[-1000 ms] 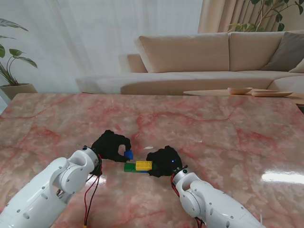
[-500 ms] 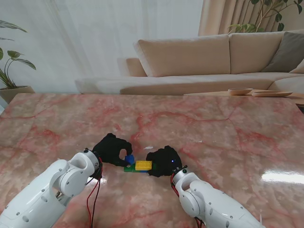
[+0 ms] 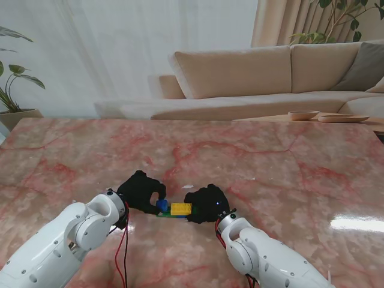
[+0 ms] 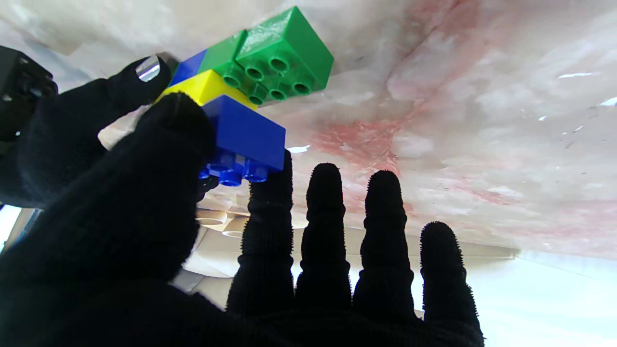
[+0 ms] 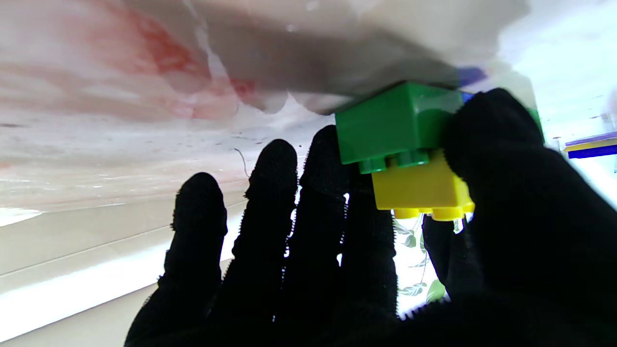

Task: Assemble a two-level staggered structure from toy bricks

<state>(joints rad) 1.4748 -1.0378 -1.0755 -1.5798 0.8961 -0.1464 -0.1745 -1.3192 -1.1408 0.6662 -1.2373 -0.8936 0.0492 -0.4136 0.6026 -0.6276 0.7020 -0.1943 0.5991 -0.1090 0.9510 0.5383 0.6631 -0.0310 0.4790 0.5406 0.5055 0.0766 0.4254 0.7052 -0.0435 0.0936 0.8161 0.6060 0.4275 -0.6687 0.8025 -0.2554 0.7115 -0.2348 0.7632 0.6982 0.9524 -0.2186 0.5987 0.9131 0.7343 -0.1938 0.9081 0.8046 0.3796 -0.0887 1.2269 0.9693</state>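
Since a second ago, the left robot hand (image 3: 140, 191) has carried its pinched blue brick (image 3: 162, 205) down beside the yellow brick (image 3: 180, 209) on the green base (image 3: 170, 214), mid-desk (image 3: 270, 156). Right robot hand (image 3: 207, 204) grips that base. Bricks look light, rigid, slick; hold their flat sides.

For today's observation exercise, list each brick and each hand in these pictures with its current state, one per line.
blue brick: on the upper level beside the yellow brick, pinched by the left hand
yellow brick: seated on the green bricks
green bricks: bottom level, flat on the table
left hand: part open, pinching blue brick
right hand: bracing the stack
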